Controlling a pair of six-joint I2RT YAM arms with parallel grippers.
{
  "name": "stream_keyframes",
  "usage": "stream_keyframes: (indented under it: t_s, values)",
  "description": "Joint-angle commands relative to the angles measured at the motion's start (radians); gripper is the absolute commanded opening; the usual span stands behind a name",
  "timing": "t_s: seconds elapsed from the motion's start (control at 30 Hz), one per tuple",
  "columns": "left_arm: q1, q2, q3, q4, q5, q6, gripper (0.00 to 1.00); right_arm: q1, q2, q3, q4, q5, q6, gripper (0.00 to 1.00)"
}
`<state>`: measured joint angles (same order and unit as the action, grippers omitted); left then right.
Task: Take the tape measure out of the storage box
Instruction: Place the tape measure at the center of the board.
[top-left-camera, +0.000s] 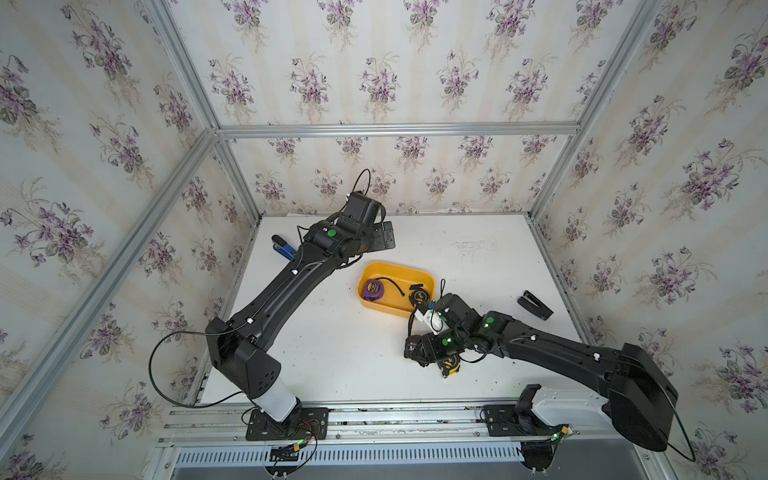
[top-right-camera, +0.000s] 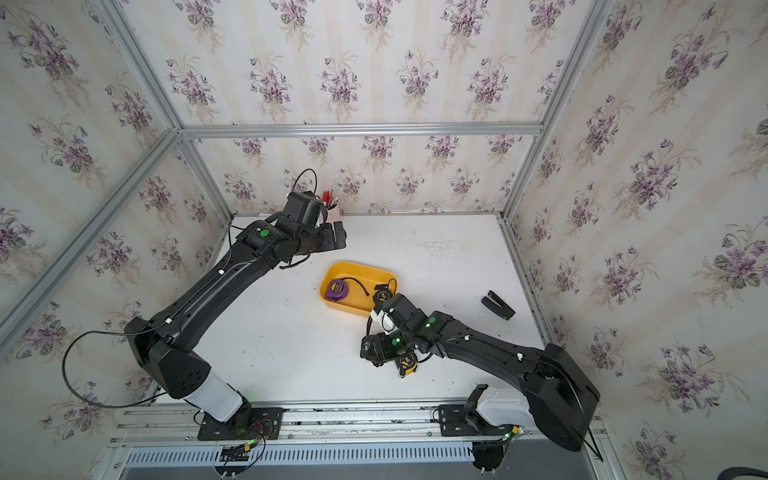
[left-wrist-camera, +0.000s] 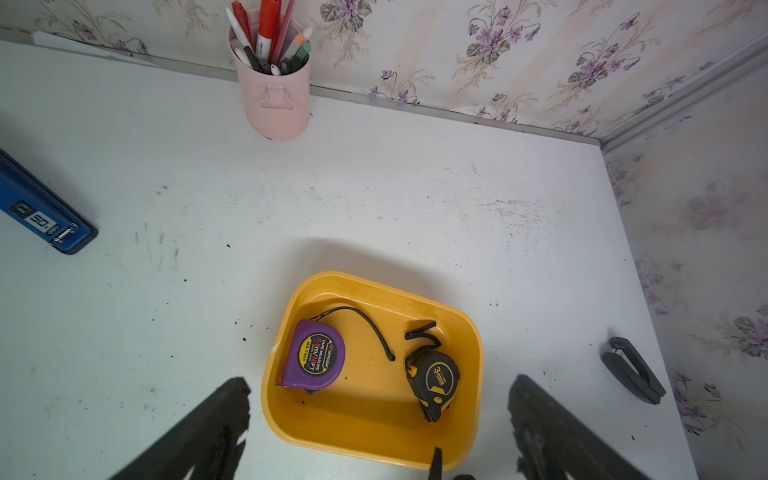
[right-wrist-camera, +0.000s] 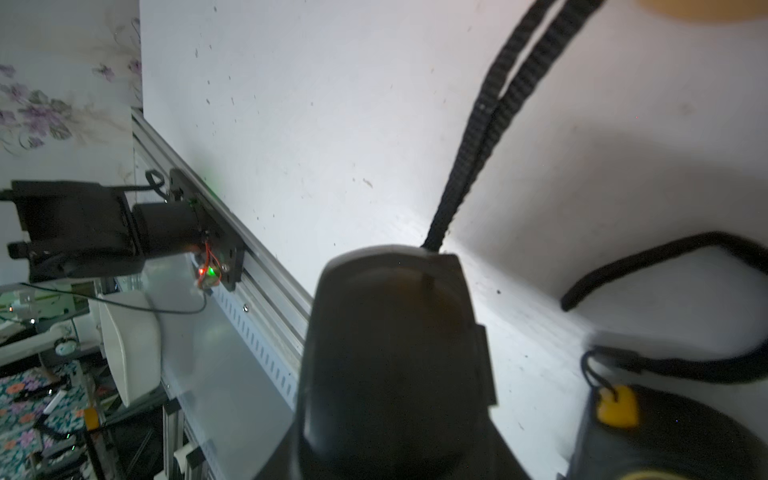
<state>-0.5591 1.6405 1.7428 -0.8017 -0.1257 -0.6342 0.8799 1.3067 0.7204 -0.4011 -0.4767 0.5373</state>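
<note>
White tabletop (top-left-camera: 332, 332) is filling the lower middle of both top views, scuffed and speckled, with bare stretches lying left of centre and at upper right. Aluminium rails (top-left-camera: 395, 129) and violet-flowered wallpaper (top-left-camera: 124, 124) are closing it in at left, back and right. Near frame centre the storage box (top-left-camera: 386, 309), a yellow tub, is sitting clear of every edge, holding a purple tape measure (top-left-camera: 372, 289) at its left and a black tape measure (top-left-camera: 419, 296) at its right. Above and left of it the left gripper (left-wrist-camera: 379, 385) is hanging with fingers spread wide, gripping nothing. Below and right of the tub the right gripper (top-left-camera: 415, 351) is pinching a dark tape measure (right-wrist-camera: 395, 353), blurred in the wrist view, its strap (right-wrist-camera: 478, 137) trailing. Beside it a black-and-yellow tape measure (top-left-camera: 449, 368) is lying on the table, outside the box. Black stapler (top-left-camera: 535, 305), blue stapler (top-left-camera: 284, 248) and pink pen cup (left-wrist-camera: 276, 99) are sitting along the right, left and back edges.
</note>
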Motion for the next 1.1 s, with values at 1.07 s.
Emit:
stream_keyframes:
  t_s: [1.07]
  values:
    - [0.002,0.053,-0.069,-0.036,-0.012,0.008,1.00,0.007,0.226,0.015,0.033,0.042,-0.097,0.51]
